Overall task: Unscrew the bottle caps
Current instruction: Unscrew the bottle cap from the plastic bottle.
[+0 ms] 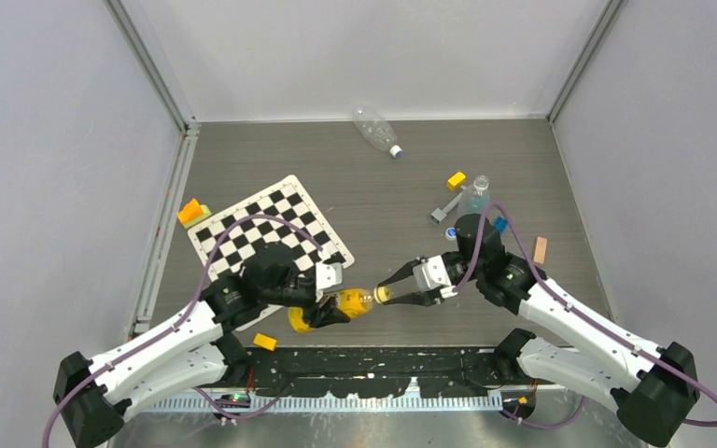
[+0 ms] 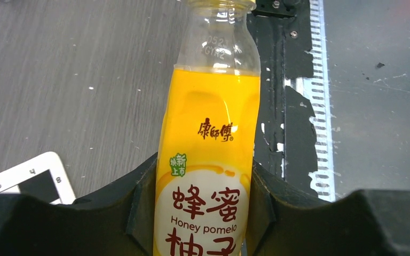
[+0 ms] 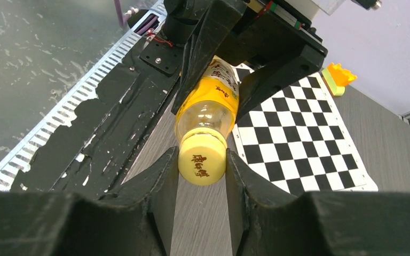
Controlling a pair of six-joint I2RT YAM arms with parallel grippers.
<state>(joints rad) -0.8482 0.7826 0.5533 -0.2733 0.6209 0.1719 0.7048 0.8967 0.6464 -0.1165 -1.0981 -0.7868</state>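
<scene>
cap [image 3: 202, 158], one, yellow, was between the right gripper's [image 3: 200, 169] jaws; its yellow bottle [image 2: 208, 160], near the table's [image 1: 383, 187] front edge, was clasped by the left gripper [image 2: 203, 169]; three bottles in all: two clear bottles [image 1: 373, 126] [image 1: 475, 194] sat farther back, well apart; one checkerboard [image 1: 271, 229] lay left.

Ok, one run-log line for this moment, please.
left gripper: shut on yellow-orange plastic bottle | right gripper: opening around round yellow plastic screw cap | cap on neck, not yet off
</scene>
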